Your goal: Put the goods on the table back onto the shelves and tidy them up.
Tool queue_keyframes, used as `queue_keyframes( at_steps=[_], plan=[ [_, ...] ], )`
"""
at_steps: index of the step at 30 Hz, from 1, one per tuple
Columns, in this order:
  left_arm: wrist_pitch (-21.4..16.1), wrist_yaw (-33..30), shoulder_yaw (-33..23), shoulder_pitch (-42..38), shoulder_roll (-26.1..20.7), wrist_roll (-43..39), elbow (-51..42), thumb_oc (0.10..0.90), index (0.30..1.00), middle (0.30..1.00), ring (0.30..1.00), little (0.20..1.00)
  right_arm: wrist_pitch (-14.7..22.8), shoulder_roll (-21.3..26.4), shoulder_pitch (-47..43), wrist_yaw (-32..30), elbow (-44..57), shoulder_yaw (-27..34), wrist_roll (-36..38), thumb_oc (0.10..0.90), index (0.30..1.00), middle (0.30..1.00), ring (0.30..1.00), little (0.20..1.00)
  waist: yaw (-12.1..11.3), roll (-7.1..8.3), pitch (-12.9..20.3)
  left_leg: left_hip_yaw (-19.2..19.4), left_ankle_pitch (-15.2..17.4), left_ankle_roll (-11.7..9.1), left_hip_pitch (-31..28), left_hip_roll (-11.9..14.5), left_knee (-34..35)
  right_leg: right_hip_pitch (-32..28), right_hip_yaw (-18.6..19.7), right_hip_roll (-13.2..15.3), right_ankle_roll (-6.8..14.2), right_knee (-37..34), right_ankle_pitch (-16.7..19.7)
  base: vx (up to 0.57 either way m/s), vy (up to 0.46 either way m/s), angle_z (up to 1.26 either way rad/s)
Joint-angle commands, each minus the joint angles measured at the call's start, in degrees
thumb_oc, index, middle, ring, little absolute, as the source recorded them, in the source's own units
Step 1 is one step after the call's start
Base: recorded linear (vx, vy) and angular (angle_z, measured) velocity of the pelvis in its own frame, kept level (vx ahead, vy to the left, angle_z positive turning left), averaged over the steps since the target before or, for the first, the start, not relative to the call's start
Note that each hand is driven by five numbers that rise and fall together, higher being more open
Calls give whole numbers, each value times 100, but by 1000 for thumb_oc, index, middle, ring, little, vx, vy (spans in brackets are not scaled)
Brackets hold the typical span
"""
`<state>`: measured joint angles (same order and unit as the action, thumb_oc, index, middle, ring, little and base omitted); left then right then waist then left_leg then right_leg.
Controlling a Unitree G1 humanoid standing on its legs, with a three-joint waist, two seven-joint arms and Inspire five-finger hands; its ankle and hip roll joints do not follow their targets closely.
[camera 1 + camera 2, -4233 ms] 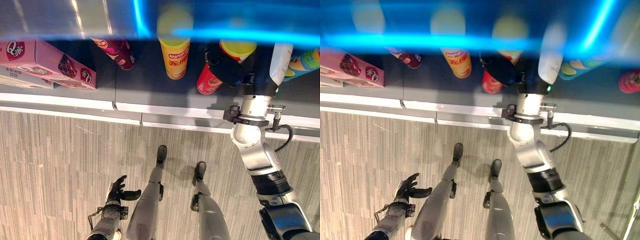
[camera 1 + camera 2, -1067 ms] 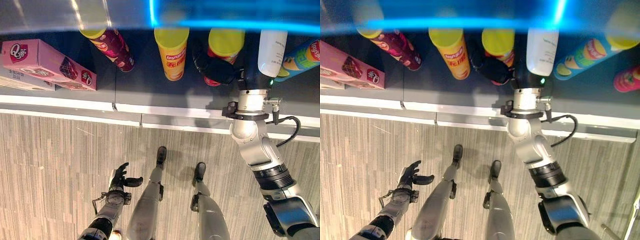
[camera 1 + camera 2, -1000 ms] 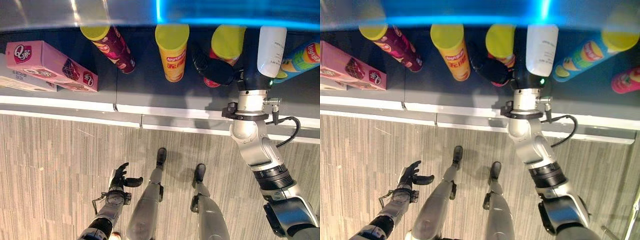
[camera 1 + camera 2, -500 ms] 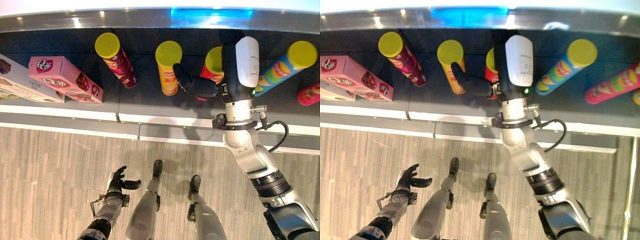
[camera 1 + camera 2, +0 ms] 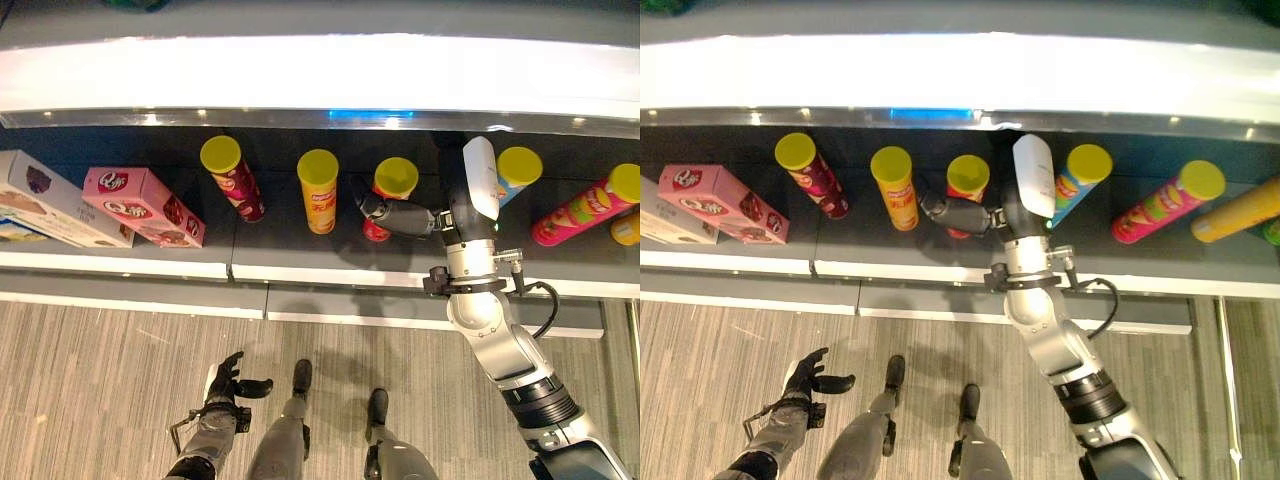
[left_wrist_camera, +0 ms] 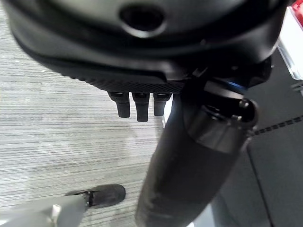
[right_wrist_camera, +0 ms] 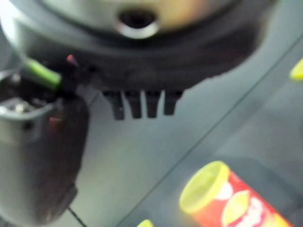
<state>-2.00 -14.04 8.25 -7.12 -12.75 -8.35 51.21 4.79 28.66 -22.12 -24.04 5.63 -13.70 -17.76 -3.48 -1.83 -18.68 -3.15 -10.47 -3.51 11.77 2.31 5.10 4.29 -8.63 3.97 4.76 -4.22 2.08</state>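
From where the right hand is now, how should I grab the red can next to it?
Grip the red can around its mid-body, below the yellow lid. It stands upright with the right hand right by it, so come from that side; the yellow can crowds the other.

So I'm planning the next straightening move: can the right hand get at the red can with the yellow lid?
Probably yes. The right hand is up at the shelf beside the red can, fingers straight, with nothing between them.
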Motion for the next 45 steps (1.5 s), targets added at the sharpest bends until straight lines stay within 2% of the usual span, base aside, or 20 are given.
queue_keyframes(
  at_steps=[1, 2, 4, 5, 6, 7, 9, 15, 17, 24, 27, 30, 31, 32, 33, 35, 39, 40, 41, 45],
  plan=[
    [-923, -511, 43, 237, -874, 865, -1008, 800, 900, 900, 900, 900, 795, -87, 452, 57, 608, 459, 600, 800, 900, 900, 900, 900, 13, 148, 1050, 310, 533, -705, -44, 732, -10, -131, -128, 600, 812, 442, -637, 47, 4, -18],
    [-137, -310, -247, 427, -595, 113, -50, 800, 900, 900, 900, 900, 659, -62, 492, 231, 712, 588, 841, 800, 900, 900, 900, 900, 34, 149, 1077, 365, 543, -697, -83, 729, -10, -152, -100, 597, 824, 402, -621, 27, 17, -19],
    [-317, 37, -237, 676, -528, -28, -553, 800, 900, 900, 900, 900, 623, -10, 705, 354, 716, 720, 1043, 800, 900, 900, 900, 900, 77, 143, 1102, 391, 544, -699, -90, 739, -10, -148, -102, 587, 833, 349, -583, 11, 15, -12],
    [-905, -382, -193, 395, -1098, 745, -1433, 800, 900, 900, 900, 900, 828, 39, 756, 491, 783, 776, 1135, 800, 900, 900, 900, 900, 86, 163, 1118, 409, 556, -720, -130, 755, -10, -178, -100, 581, 842, 319, -572, 21, 4, -17],
    [-336, -257, -350, 466, -873, 190, -637, 800, 900, 900, 900, 900, 680, 95, 790, 720, 846, 880, 1406, 800, 900, 900, 900, 900, 118, 170, 1142, 444, 552, -714, -144, 758, -10, -190, -90, 577, 851, 287, -551, 19, 3, -16],
    [-336, -257, -349, 465, -873, 190, -636, 800, 900, 900, 900, 900, 680, 95, 790, 720, 847, 880, 1406, 800, 900, 900, 900, 900, 118, 169, 1145, 443, 551, -714, -140, 759, -10, -186, -91, 577, 851, 287, -551, 17, 14, -16],
    [-322, 158, -448, 712, -685, 27, -985, 800, 900, 900, 900, 900, 812, 112, 1241, 1161, 864, 1293, 2341, 800, 900, 900, 900, 900, 207, 196, 1160, 496, 573, -714, -187, 776, -10, -204, -31, 566, 852, 248, -520, 6, 5, -13],
    [-382, 414, -606, 732, -655, -69, -1286, 800, 900, 900, 900, 900, 884, 8, 1778, 1871, 658, 1828, 3868, 800, 900, 900, 900, 900, 340, 288, 1203, 633, 596, -739, -233, 873, -10, -139, 69, 523, 863, 164, -448, 2, -8, -9],
    [-397, 445, -629, 723, -644, -100, -1326, 800, 900, 900, 900, 900, 906, 4, 1866, 1901, 646, 1931, 3977, 800, 900, 900, 900, 900, 345, 295, 1208, 653, 599, -741, -244, 883, -10, -136, 81, 518, 865, 162, -444, 16, -3, -13],
    [-470, 649, -715, 696, -674, -131, -1572, 800, 900, 900, 900, 900, 886, -231, 2359, 2448, 411, 2492, 5258, 800, 900, 900, 900, 900, 421, 329, 1166, 704, 611, -779, -331, 966, -10, -141, 118, 501, 849, 239, -505, 5, -8, -5],
    [-487, 684, -743, 713, -687, -180, -1671, 800, 900, 900, 900, 900, 850, -251, 2467, 2544, 189, 2565, 5492, 800, 900, 900, 900, 900, 428, 343, 1154, 700, 610, -794, -333, 972, -10, -137, 127, 501, 850, 255, -512, 7, -10, -6],
    [-493, 763, -766, 733, -724, -213, -1880, 800, 900, 900, 900, 900, 652, -231, 2675, 2582, -737, 2671, 5674, 800, 900, 900, 900, 900, 442, 366, 1151, 703, 590, -820, -310, 987, -10, -126, 117, 505, 860, 251, -499, 0, -4, -1],
    [-526, 854, -786, 744, -757, -329, -2033, 800, 900, 900, 900, 900, 425, -165, 2797, 2765, -1433, 2712, 5858, 800, 900, 900, 900, 900, 450, 393, 1146, 696, 587, -840, -288, 993, -10, -126, 110, 499, 866, 222, -485, 0, 0, 0],
    [-517, 880, -795, 749, -768, -344, -2095, 800, 900, 900, 900, 900, 368, -152, 2849, 2820, -1666, 2717, 5875, 800, 900, 900, 900, 900, 451, 402, 1141, 694, 583, -846, -283, 997, -10, -127, 109, 496, 868, 213, -480, -25, -35, 0],
    [-529, 926, -781, 744, -778, -430, -2201, 800, 900, 900, 900, 900, 256, -112, 2812, 2859, -2435, 2667, 5907, 800, 900, 900, 900, 900, 442, 430, 1129, 683, 570, -859, -264, 1003, -10, -111, 114, 489, 878, 186, -457, 0, 0, 0],
    [-525, 979, -758, 706, -790, -502, -2315, 800, 900, 900, 900, 900, 92, -141, 2835, 3027, -2985, 2627, 5996, 800, 900, 900, 900, 900, 441, 446, 1125, 679, 567, -868, -254, 1006, -10, -112, 112, 481, 882, 169, -450, 0, 0, 0],
    [-530, 1042, -667, 582, -752, -698, -2358, 800, 900, 900, 900, 900, -58, -348, 2773, 3150, -4141, 2615, 6258, 800, 900, 900, 900, 900, 432, 466, 1109, 664, 568, -867, -260, 1001, -10, -122, 107, 475, 879, 175, -456, -2, -8, -2],
    [-530, 1042, -667, 582, -752, -698, -2358, 800, 900, 900, 900, 900, -58, -348, 2773, 3150, -4141, 2615, 6258, 800, 900, 900, 900, 900, 432, 466, 1109, 664, 568, -867, -260, 1001, -10, -122, 107, 475, 879, 175, -456, 0, 0, 0],
    [-526, 1078, -602, 504, -744, -791, -2400, 800, 900, 900, 900, 900, -87, -432, 2721, 3120, -4762, 2583, 6188, 800, 900, 900, 900, 900, 418, 466, 1097, 666, 568, -870, -272, 995, -10, -138, 103, 472, 881, 177, -460, 0, 0, 0],
    [-517, 1149, -453, 387, -747, -880, -2543, 800, 900, 900, 900, 900, -198, -602, 2716, 3110, -5743, 2639, 6139, 800, 900, 900, 900, 900, 410, 453, 1088, 647, 567, -873, -296, 993, -10, -173, 82, 468, 877, 185, -478, 0, -4, 1]
  ],
)
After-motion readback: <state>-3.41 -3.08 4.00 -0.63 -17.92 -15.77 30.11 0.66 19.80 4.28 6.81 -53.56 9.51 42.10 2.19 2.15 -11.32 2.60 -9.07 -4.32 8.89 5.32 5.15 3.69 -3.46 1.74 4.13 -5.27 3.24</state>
